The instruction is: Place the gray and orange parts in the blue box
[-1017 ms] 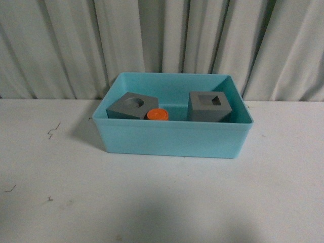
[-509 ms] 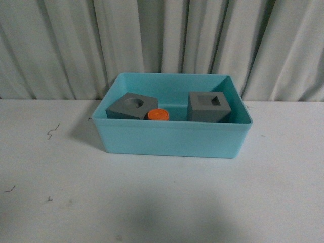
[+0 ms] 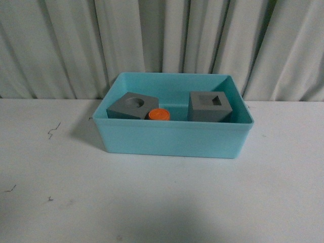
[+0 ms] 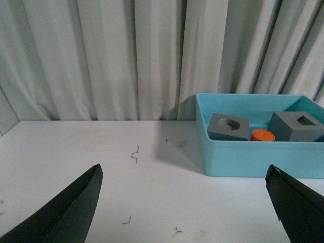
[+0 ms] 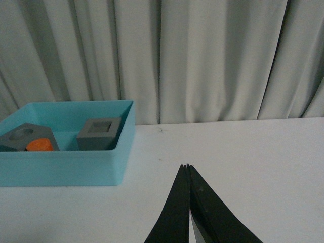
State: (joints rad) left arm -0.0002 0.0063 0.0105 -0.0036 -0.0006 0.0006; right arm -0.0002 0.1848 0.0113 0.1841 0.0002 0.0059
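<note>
The box sat on the white table in front of a curtain. All parts were inside it: the round-recess cube on the left, tilted, the orange cylinder just beside it, and the square-recess cube on the right. The left end effector was released, fingers spread wide, holding nothing, well apart from the box. The right end effector was clenched, tips together, empty, also away from the box.
</note>
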